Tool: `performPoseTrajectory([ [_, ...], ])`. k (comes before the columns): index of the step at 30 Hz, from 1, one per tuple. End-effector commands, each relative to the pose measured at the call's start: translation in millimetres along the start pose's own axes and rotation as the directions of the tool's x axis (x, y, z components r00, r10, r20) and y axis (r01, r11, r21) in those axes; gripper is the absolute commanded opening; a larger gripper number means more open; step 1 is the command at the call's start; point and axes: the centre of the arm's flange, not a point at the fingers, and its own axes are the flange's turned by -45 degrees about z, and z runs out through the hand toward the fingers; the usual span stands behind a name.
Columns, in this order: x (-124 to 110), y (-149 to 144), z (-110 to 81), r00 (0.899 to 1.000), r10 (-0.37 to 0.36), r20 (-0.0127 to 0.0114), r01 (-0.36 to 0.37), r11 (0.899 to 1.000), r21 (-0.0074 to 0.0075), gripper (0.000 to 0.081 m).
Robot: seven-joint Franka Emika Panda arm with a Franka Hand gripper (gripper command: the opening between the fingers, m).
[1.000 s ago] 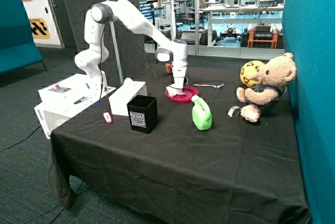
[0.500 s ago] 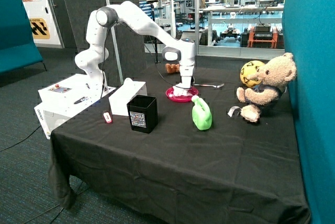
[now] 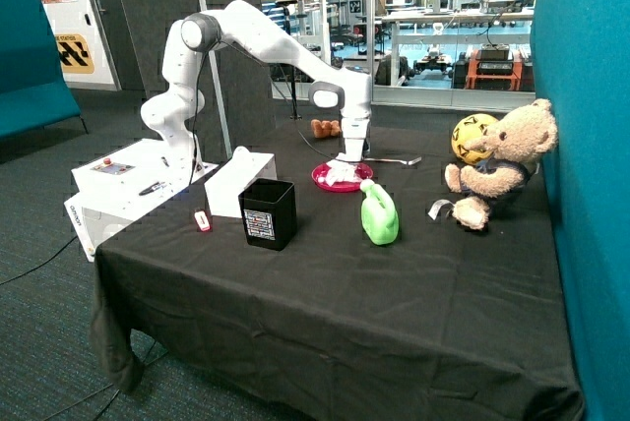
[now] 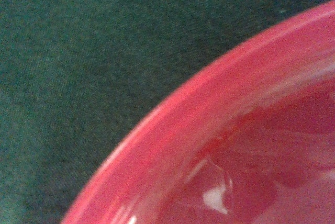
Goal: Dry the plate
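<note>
Pink plate [image 3: 340, 179] lying flat on the black-clothed surface [image 3: 394, 283], toward the far side, just beyond the green bottle [image 3: 379, 216] and near a fork [image 3: 394, 159] farther back. White arm [image 3: 266, 42] reaching over from its base on the left, wrist bent straight down above the plate. Gripper [image 3: 345, 167] raised just above the plate, over a crumpled white cloth [image 3: 341, 174] against the plate's inside; cloth bunched directly under the gripper, though whether the jaws are open or closed cannot be told for sure. Close up through the wrist view, only the plate's raised rim [image 4: 209, 109] and glossy inner face, with dark cloth of the surface [image 4: 78, 51] beside it; some shiny highlights on the inner face, wet or dry impossible to judge. Black cup [image 3: 268, 212] standing upright toward the near left of the plate, well apart from it, with a white label on its front. White box [image 3: 236, 182] just behind the cup, and a small red and white thing [image 3: 203, 221] lying left of the cup. Teddy bear [image 3: 500, 162] sitting at the right side against the teal wall, a yellow ball [image 3: 471, 138] tucked beside it. Small brown thing [image 3: 324, 128] at the far edge behind the arm, too small to name.
</note>
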Motion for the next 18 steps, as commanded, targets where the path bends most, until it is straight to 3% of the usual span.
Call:
performPoseTrajectory([
  [1,-9,8,-20.6,1.0,-0.004,-0.0041,0.004,1.0,0.0066,0.0],
  [18,-31,12,-58.7,1.0,-0.03,-0.0043,0.03,1.0,0.0065,0.0],
])
